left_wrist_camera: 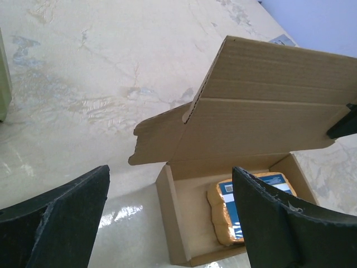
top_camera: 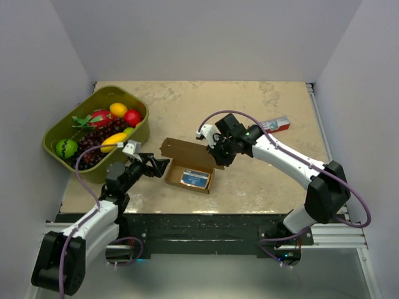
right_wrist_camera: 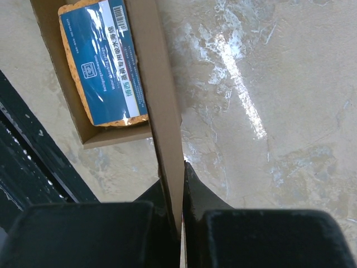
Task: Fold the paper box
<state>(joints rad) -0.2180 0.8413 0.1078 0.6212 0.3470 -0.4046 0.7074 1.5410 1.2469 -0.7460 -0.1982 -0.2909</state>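
box [top_camera: 189, 168] sits mid-table [top_camera: 262, 180], in front of both arms, base flat on the surface and open on top. its lid [left_wrist_camera: 268, 95] is raised off the base and leans back, away from the arms, hinged along the far wall. a side flap [left_wrist_camera: 159, 137] sticks out loose at the lid's left end, not tucked.

your right gripper [right_wrist_camera: 183, 167] is clenched on the lid: in the wrist view both fingers sit tight against the thin cardboard panel, one on each face, at the lid's right end. that grip is what holds the lid up.

your left gripper [top_camera: 159, 166] is released, jaws spread wide, nothing between them. it hangs just beside the box's left wall, pointed at it, and the wrist view looks straight into the open base. can't tell if a fingertip touches the cardboard; from above it looks just clear.

inside the base: an orange sponge [right_wrist_camera: 103, 61] in a wrapper with a blue label, lying flat toward the right side.

elsewhere: a green bin [top_camera: 138, 134] with fruit [top_camera: 103, 134] at far left, apart from the box. a red-and-white carton [top_camera: 275, 124] lies far right, behind the right arm.
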